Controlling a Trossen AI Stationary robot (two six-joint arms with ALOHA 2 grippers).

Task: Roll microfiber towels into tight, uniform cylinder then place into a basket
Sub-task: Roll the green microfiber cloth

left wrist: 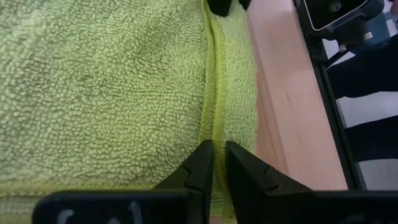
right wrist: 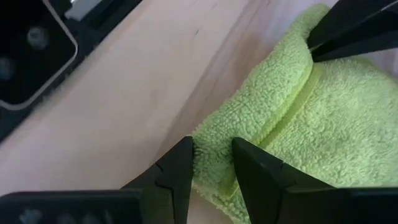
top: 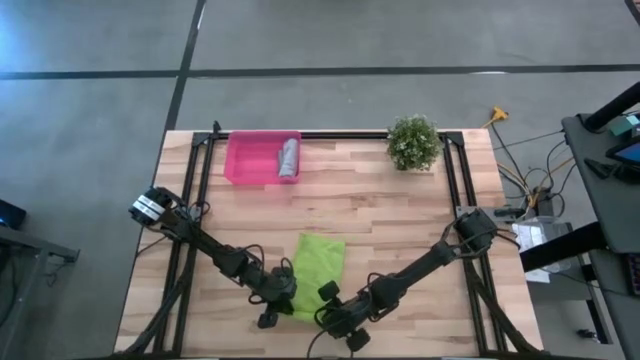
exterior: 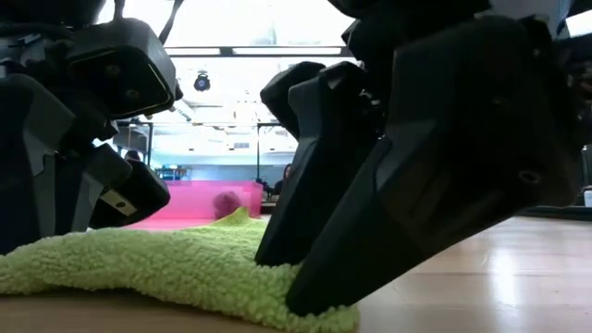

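Left gripper [left wrist: 213, 163] fingers pinched nearly together on the hemmed fold of the lime green towel [top: 318, 262], hem caught between the tips. Right gripper [right wrist: 211, 163] fingers part-spread, straddling the towel's near corner, cloth between them; firm grip can't tell. Green towel lies flat on the table [top: 400, 215] ahead of both. Grey towel [top: 288, 158] sits rolled in the pink basket [top: 245, 160], far side

The lime green towel [exterior: 166, 264] lies rumpled on the wooden counter [exterior: 481, 277], from nine o'clock to six o'clock. The right tool [exterior: 277, 277] presses its dark fingertips into the towel's edge near six o'clock. The left tool [exterior: 111, 199] sits at nine o'clock. Behind, at centre, stands the pink basket [exterior: 185, 203].
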